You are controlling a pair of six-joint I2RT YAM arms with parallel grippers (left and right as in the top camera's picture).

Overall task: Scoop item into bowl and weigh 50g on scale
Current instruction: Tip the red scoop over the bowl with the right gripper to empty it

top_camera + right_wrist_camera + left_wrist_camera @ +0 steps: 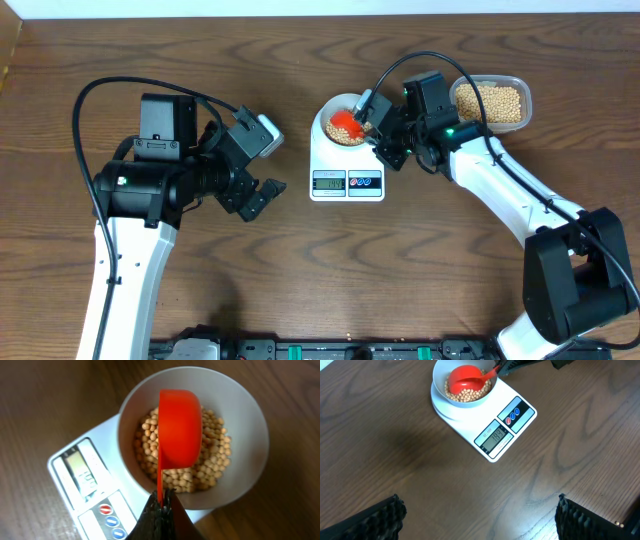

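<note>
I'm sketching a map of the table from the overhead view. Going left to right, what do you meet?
left gripper → scale → clear tub of beans. The bowl, red scoop and right gripper overlap the scale, so they are left out.

Our left arm (pixel 125 270) and right arm (pixel 500 185) are white with black joints. Black cables (pixel 78 120) loop over both.
</note>
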